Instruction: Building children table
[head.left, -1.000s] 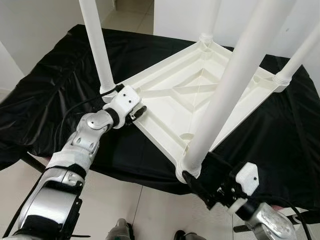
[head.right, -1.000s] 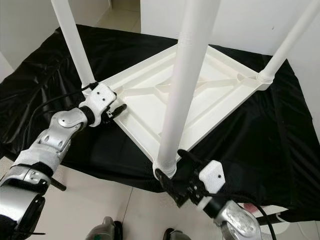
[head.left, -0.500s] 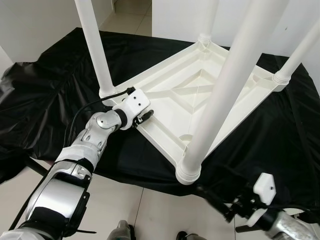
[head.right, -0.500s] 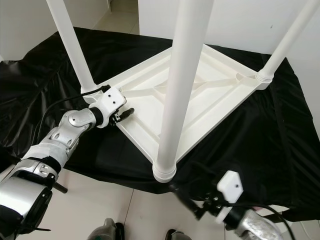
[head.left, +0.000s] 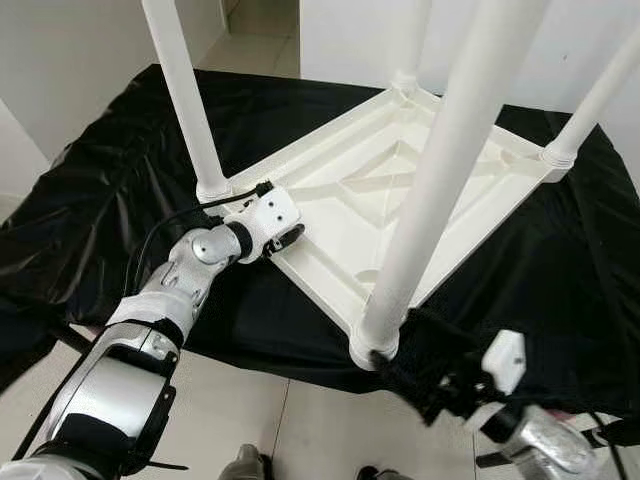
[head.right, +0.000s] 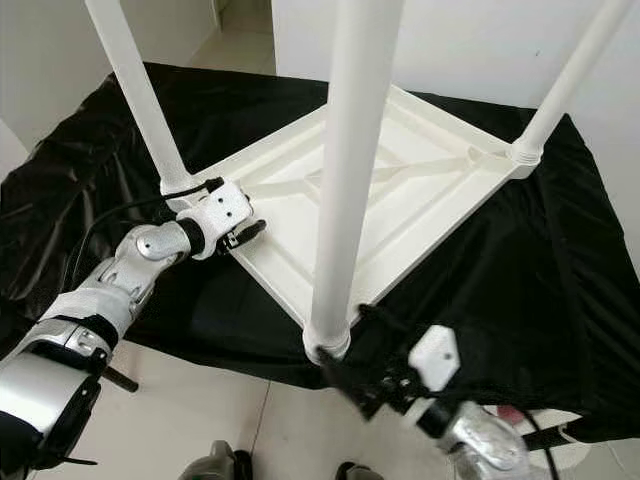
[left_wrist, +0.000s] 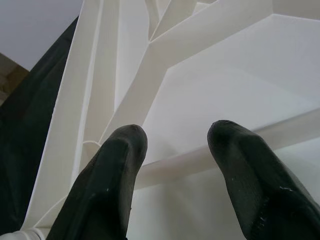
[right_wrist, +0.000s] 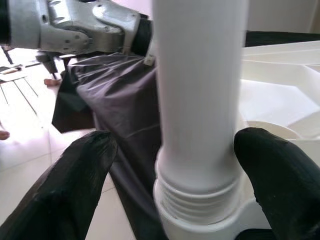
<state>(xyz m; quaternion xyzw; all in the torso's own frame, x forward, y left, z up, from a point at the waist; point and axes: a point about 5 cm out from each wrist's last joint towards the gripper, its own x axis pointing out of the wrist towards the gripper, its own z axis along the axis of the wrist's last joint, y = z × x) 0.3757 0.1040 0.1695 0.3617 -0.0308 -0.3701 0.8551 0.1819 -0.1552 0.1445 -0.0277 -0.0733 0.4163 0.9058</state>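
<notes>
Black cloth (head.left: 90, 190) under upturned table (head.left: 400, 190); nearest leg (right_wrist: 200, 100) between open right gripper (right_wrist: 172, 172).

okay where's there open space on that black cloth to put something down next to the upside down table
The black cloth lies bare on the robot's left, beyond the left leg, and on its right, past the tabletop edge. The near corner is crowded: the right gripper straddles the near leg, and the left gripper is at the rim.
</notes>
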